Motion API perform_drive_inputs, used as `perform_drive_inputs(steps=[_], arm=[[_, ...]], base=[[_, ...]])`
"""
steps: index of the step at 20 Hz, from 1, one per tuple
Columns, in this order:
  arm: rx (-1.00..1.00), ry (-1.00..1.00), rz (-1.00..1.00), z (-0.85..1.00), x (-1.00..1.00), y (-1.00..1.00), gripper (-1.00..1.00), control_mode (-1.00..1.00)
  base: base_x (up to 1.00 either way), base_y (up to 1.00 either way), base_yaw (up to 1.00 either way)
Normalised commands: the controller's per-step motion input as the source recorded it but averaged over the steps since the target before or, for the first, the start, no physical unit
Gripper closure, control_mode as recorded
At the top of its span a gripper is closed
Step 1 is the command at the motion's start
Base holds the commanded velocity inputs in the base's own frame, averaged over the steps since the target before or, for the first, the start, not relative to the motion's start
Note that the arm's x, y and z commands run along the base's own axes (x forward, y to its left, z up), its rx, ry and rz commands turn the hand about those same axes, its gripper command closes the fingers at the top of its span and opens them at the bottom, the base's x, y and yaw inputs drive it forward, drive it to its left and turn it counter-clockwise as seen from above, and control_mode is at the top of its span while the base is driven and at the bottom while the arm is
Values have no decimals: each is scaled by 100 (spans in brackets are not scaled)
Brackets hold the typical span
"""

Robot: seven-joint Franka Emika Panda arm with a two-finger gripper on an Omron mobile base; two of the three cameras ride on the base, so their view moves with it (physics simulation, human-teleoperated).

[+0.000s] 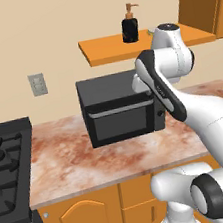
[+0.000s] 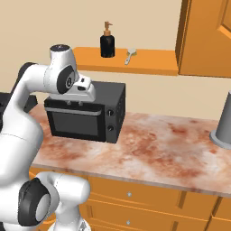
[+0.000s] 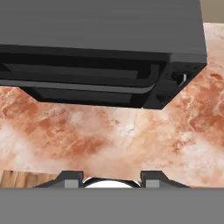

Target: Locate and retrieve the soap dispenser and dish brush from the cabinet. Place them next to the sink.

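Note:
The soap dispenser (image 1: 130, 27) (image 2: 107, 43), black with a copper pump, stands upright on the orange open shelf of the cabinet (image 1: 105, 51) (image 2: 151, 64). To its right on the same shelf lies the dish brush (image 2: 130, 55), pale-handled. My gripper (image 3: 111, 177) hangs well below the shelf, above the front edge of a black microwave (image 3: 100, 52), looking down at the marbled counter. Its two fingertips (image 3: 72, 176) stand apart with nothing between them. The white hand (image 2: 85, 89) sits in front of the microwave's top. The sink is out of view.
The microwave (image 1: 118, 107) (image 2: 85, 115) stands on the counter (image 2: 162, 144) under the shelf. A black gas stove (image 1: 5, 165) is at the left. A tall grey cylinder (image 2: 223, 122) stands at the right. The darker upper cabinet (image 2: 205, 36) adjoins the shelf's right end.

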Motion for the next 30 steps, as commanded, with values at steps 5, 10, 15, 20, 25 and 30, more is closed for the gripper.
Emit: perform_drive_inputs(steps=[5, 10, 15, 20, 25, 30], arm=[[0, -13, -3, 8, -7, 0, -100, -100], [0, -23, -16, 32, -17, 0, -100, -100], [0, -26, -17, 43, -20, 0, -100, -100], [-2, -11, -7, 62, -3, 0, -100, -100], [-9, -7, 0, 55, 0, -2, -100, -100], [-10, -11, 0, 48, 6, -5, -100, -100]], base=[[0, 0, 0], [0, 0, 0], [0, 0, 0], [0, 0, 0], [0, 0, 0], [0, 0, 0]])
